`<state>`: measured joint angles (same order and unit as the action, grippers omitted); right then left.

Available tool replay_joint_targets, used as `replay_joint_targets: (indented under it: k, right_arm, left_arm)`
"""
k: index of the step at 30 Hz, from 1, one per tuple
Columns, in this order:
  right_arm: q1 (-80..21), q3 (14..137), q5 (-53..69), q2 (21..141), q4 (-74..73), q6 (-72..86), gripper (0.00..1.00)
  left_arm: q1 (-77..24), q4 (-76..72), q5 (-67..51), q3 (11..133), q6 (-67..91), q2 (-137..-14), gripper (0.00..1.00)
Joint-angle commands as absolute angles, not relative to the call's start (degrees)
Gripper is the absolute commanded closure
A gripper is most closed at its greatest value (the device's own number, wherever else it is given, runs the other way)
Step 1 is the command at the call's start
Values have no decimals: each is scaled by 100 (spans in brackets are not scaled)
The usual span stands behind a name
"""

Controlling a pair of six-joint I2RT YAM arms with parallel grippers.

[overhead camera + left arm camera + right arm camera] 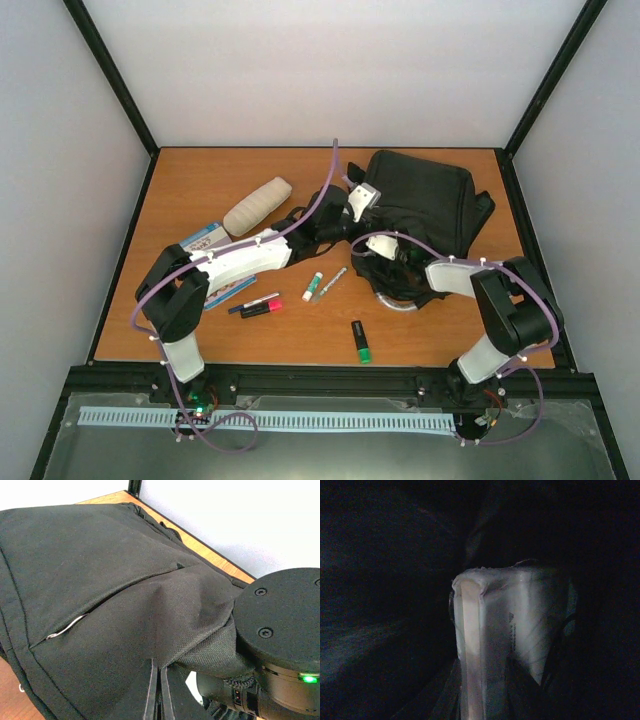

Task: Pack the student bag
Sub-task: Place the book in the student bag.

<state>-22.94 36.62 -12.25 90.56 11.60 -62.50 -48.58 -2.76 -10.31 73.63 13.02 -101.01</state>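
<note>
Two arms at black backpack (430,195), far-right of table (200,190). L gripper (157,695) jaws pressed together, pinching its fabric. R gripper (388,258) inside the opening w/ pale wrapped pack (510,630) just ahead; too dark, can't tell jaw state.

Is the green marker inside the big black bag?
No, the green marker lies out on the table, near its front edge and apart from the black bag.

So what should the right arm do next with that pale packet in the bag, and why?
Probably draw the right gripper out of the student bag, leaving the plastic-wrapped packet behind: its camera shows the packet inside the dark interior, and the left gripper pinches the fabric, holding the bag up.
</note>
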Motion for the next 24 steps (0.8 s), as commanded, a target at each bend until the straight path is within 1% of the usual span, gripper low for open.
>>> replay_joint_targets:
  k: [1, 4, 7, 11, 15, 19, 24]
  right_arm:
    - [-2259, 3841, -1975, 9453, 1497, -5759, 81]
    - [-2259, 3800, -1683, 9286, 879, -5762, 73]
    - [-2258, 3748, -760, 8539, -446, -5616, 63]
    - [-2326, 3582, 630, 7090, -2316, -5854, 56]
    - [-2346, 3212, 1249, 5412, -3612, -6302, 48]
    - [-2342, 3460, 1488, 4410, -4827, -6110, 46]
    - [-2335, 3979, 1680, 3804, -4917, -5040, 46]
  left_arm:
    - [-4988, -529, -1497, 7504, 1109, -9762, 99]
    - [-4931, -464, -1556, 7541, 1149, -9884, 99]
    - [-4788, -303, -1656, 7602, 1396, -10019, 99]
    - [-4755, -124, -1609, 7594, 1374, -10158, 99]
    - [-4759, -317, -1635, 7409, 1470, -10316, 99]
    - [-4866, -104, -1741, 7405, 1492, -10467, 98]
    - [-4943, 461, -1597, 7458, 1580, -10550, 94]
